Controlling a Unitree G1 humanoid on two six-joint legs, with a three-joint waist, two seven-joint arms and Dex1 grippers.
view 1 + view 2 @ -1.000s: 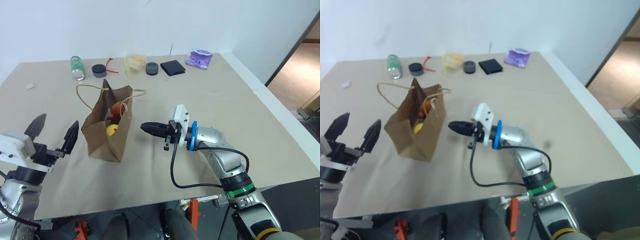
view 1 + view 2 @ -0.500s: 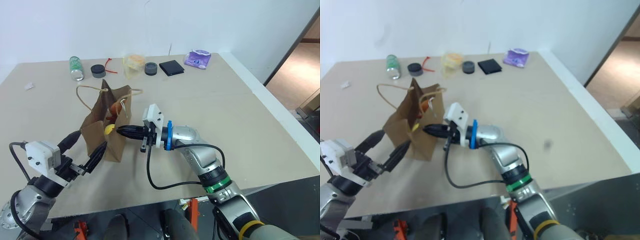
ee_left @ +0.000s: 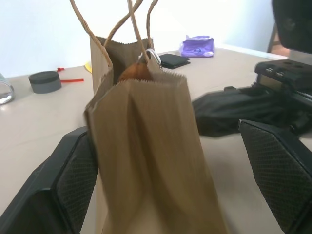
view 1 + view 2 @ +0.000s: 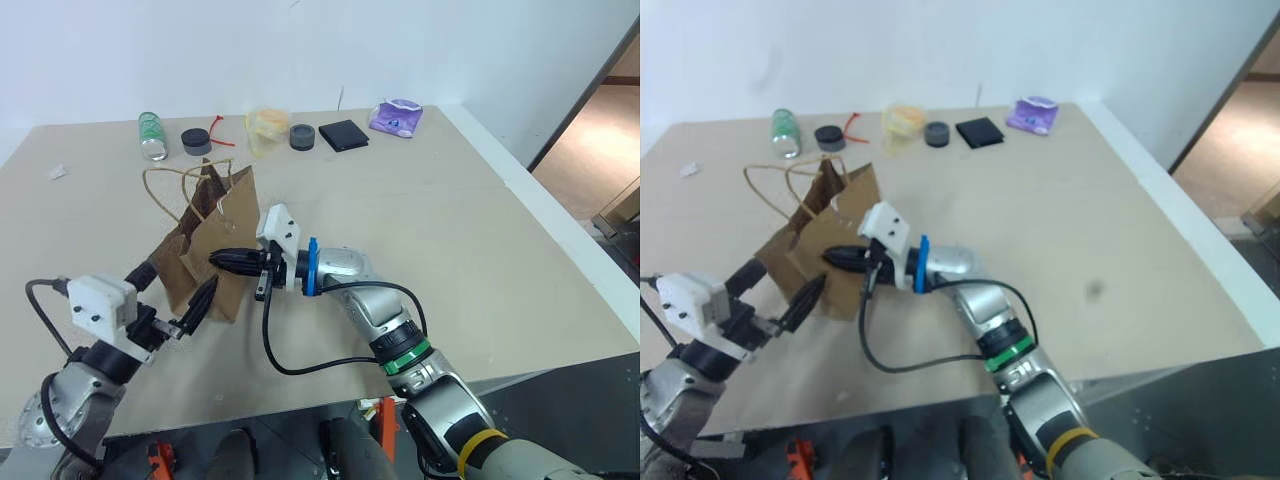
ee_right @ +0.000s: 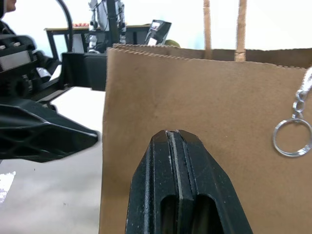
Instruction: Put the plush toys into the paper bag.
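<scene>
- Paper bag [image 4: 205, 243] upright on the table [image 4: 480, 250], front-left area, twisted-cord handles [image 4: 172, 185] up; far-edge clutter well apart from it
- Brown-orange plush toy [image 3: 138, 71] peeking over the bag rim in the left wrist view, keyring [image 5: 291, 138] hanging out over the side; counted as in the bag
- Yellow-and-white egg toy hidden now by the folded bag wall; seen inside the bag a second ago, none left on the table, so judged in as well
- Task looks essentially done; remaining work seems to be only tidying or closing the bag mouth
- Left gripper [image 4: 172, 295] spread wide, pads [image 3: 73, 175] straddling the near narrow end of the bag, one pad just against the paper, nothing pinched
- Right gripper [image 4: 228, 259] pressed together, empty, tip against the bag's broad side
- Versus a second ago: right gripper swept across from clear table to the bag wall
- Left gripper came in from well off the bag to bracketing its end
- Bag mouth was gaping with both toys visible from above; now pushed narrower, side wall folded in, handles closer together
</scene>
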